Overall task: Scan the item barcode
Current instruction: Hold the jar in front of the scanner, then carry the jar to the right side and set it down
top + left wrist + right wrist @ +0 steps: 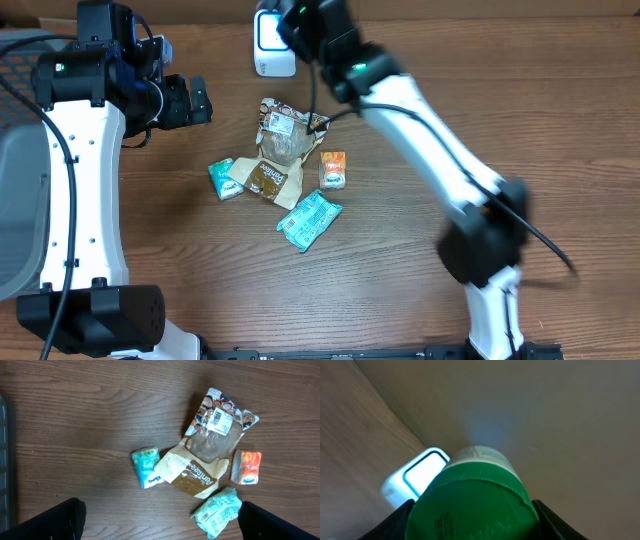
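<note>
One green container (470, 505) was clamped in the half-open right jaws at the top centre of the overhead frame. Its long axis ran away from the wrist, with the lit scanner (415, 477) just beyond, off to the lower left. Left jaws were wide open, empty, well apart from both.

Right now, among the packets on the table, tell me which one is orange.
The small orange packet, lying furthest right of the group in the overhead view. Every other packet is teal, brown or clear.
</note>
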Motion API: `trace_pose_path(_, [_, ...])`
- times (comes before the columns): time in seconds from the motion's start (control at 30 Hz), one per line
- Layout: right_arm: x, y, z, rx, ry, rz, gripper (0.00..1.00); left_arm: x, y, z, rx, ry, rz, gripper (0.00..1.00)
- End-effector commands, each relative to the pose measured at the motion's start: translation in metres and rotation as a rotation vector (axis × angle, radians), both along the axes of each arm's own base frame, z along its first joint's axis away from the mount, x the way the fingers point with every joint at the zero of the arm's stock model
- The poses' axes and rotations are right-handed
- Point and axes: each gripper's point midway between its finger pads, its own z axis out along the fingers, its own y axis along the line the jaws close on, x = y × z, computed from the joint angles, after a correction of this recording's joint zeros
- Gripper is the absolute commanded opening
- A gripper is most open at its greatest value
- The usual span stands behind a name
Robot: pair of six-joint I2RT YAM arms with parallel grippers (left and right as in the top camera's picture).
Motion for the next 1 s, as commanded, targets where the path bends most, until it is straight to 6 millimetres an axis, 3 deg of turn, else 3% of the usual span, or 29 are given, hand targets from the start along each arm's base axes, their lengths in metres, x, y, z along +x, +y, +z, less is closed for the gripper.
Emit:
trace_pose_path(0.0, [-0.052, -0.056, 0.105, 0.396, 0.05, -0.19, 0.08, 0.002, -0.003, 0.011, -0.004, -0.036, -0.016, 0.99])
trace_pose_path(0.13, [-0.098, -0.113, 0.099, 0.435, 0.234, -0.339, 0.08, 0.002, -0.003, 0.011, -0.004, -0.036, -0.015, 0.99])
trace_pose_path(0.2, [-0.121, -0.146, 0.082, 0.427, 0.357, -0.419, 0.08, 0.002, -0.003, 0.011, -0.004, -0.037, -0.016, 0.99])
trace_pose_path(0.3, [-0.143, -0.184, 0.051, 0.41, 0.521, -0.545, 0.08, 0.002, -0.003, 0.011, -0.004, -0.037, -0.016, 0.99])
trace_pose_path(0.47, [-0.157, -0.237, -0.012, 0.387, 0.762, -0.757, 0.08, 0.002, -0.003, 0.011, -0.004, -0.037, -0.016, 1.0])
trace_pose_path(0.6, [-0.155, -0.258, -0.07, 0.401, 0.913, -0.816, 0.08, 0.002, -0.003, 0.011, -0.004, -0.037, -0.016, 0.99])
trace_pose_path(0.8, [-0.153, -0.27, -0.129, 0.435, 0.988, -0.846, 0.08, 0.002, -0.003, 0.011, -0.004, -0.037, -0.016, 1.0])
trace_pose_path(0.97, [-0.157, -0.275, -0.165, 0.438, 1.023, -0.864, 0.08, 0.002, -0.003, 0.011, -0.004, -0.036, -0.016, 0.99])
